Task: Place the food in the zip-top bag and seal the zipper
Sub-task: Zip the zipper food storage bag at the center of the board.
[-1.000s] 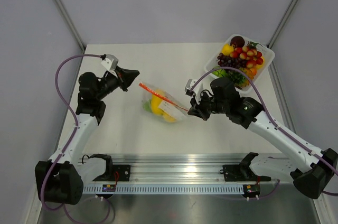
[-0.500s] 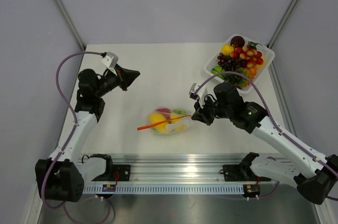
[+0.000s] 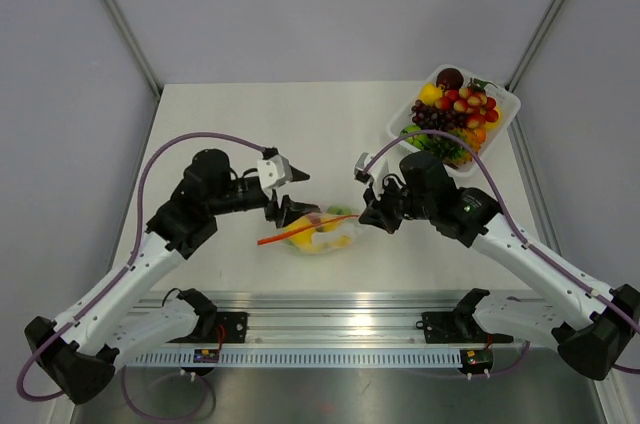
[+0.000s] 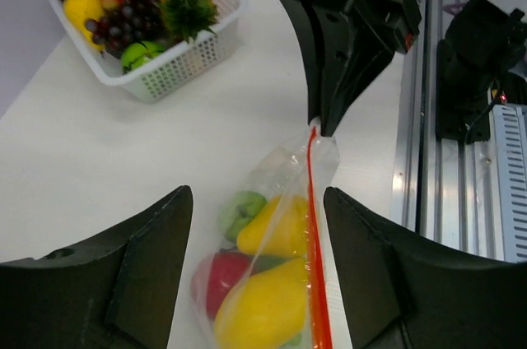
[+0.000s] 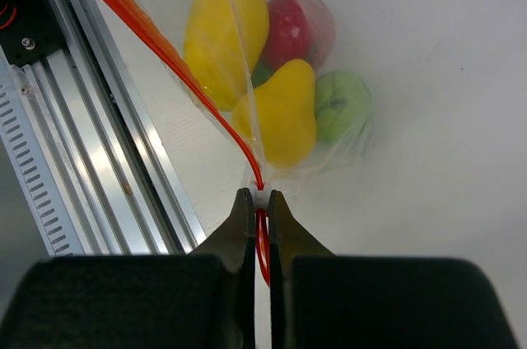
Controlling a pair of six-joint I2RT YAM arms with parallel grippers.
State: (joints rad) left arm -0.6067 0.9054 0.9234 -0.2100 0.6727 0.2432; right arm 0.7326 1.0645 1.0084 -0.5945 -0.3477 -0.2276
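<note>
Since a second ago our left arm has swung in from the far left, and the left gripper [image 4: 257, 225] now stands wide open astride the bag [image 3: 322, 234], gripping nothing. We see the bag between the arms, toward the near edge of the table [image 3: 230, 114], with the food [image 5: 284, 110] inside: yellow, red and green pieces. Across it runs the zipper [image 4: 313, 201]; our right gripper [image 5: 257, 201] is pinched tight on its right end. Far right sits a basket [image 3: 505, 94] of fruit.
</note>
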